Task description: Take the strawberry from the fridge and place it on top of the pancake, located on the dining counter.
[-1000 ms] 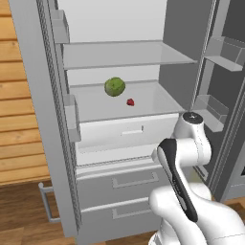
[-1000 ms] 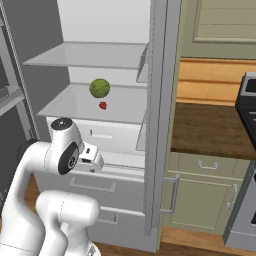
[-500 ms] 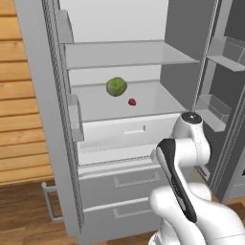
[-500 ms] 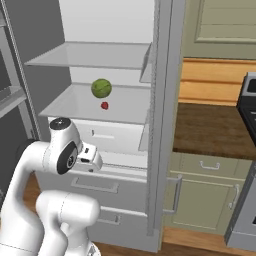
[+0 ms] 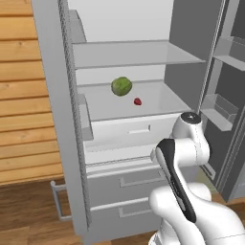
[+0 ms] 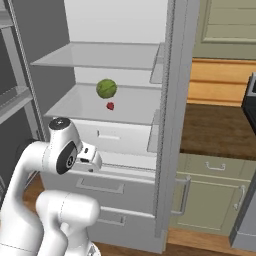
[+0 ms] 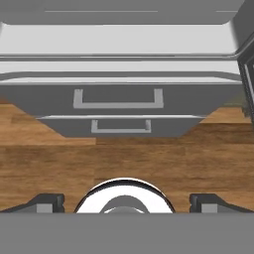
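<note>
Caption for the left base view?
Open fridge; strawberry beside green fruit on shelf, arm folded below.

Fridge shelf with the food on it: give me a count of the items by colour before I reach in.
Red: 1, the strawberry, right of the green one in the left base view.
Green: 1, the round green fruit.
Total: 2, lying close together but apart on the same fridge shelf.

No readable text, label, brand name, number or sign appears anywhere. The fridge (image 5: 129, 158), its shelves and its drawer fronts are plain and unmarked, but the white robot arm carries faint lettering, too small to read.
</note>
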